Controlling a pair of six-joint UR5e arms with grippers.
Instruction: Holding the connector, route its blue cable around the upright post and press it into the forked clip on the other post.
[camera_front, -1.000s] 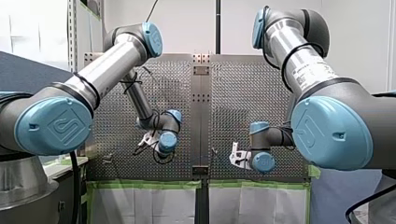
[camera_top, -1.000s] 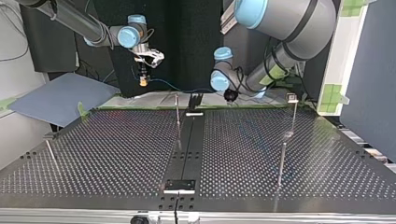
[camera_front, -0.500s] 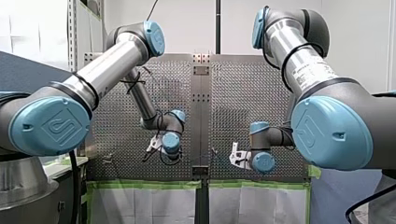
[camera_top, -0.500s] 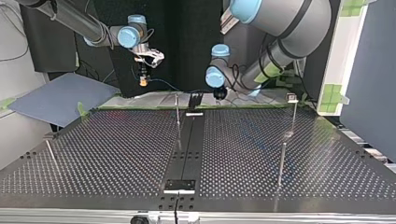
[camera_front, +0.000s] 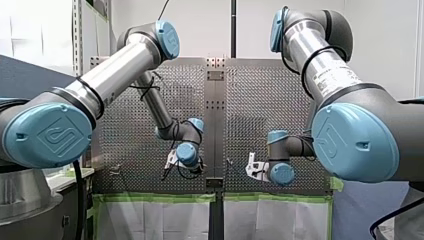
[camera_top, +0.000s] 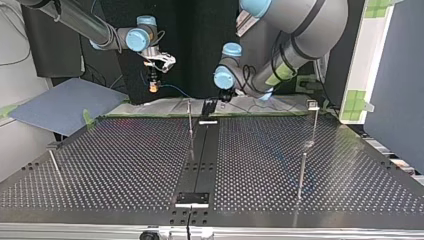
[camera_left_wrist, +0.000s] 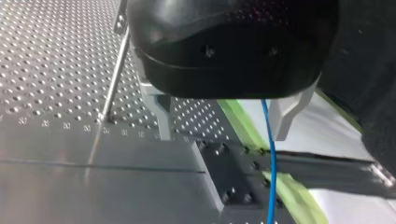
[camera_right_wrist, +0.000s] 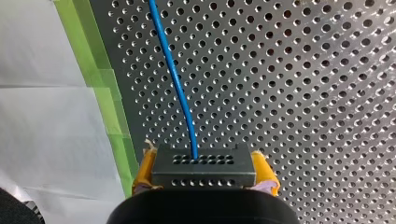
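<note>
Front view, left gripper (camera_front: 168, 167): hangs low over the table (camera_front: 260, 95), just beside its middle seam.
Front view, right gripper (camera_front: 252, 167): low at the table's near edge, well apart from the left one; its load does not show here.
Top view, connector (camera_top: 153, 87): in the air under the right gripper, at the view's left, past the table's far edge.
Top view, cable (camera_top: 175, 90): runs from the connector across toward the left gripper (camera_top: 224, 96). It is not round the post (camera_top: 190, 120) and not in the clip (camera_top: 209, 107), which stands well apart from that post.
Top view, stage: routing looks barely begun.
Left wrist view, claw: the metal fingers (camera_left_wrist: 161, 114) stand apart and clamp nothing. The cable (camera_left_wrist: 267, 154) hangs between them, close to one finger; whether it touches, I cannot tell.
Left wrist view, post (camera_left_wrist: 114, 79): stands off to the side, beyond the other finger.
Right wrist view, claw: the yellow pads (camera_right_wrist: 144, 170) are clamped on the connector (camera_right_wrist: 203, 165) at both ends. The cable (camera_right_wrist: 175, 79) leaves its middle and crosses the table, with green tape (camera_right_wrist: 107, 107) alongside.
Risk, lost cable: it sits off-centre in the wide gap, so a sideways sweep could let it slip out.
Risk, strain: pulling it taut round the post could twist the connector in the pads or bend the thin post.
Risk, missed clip: a slack or high cable could ride over the fork rather than seat in it.
</note>
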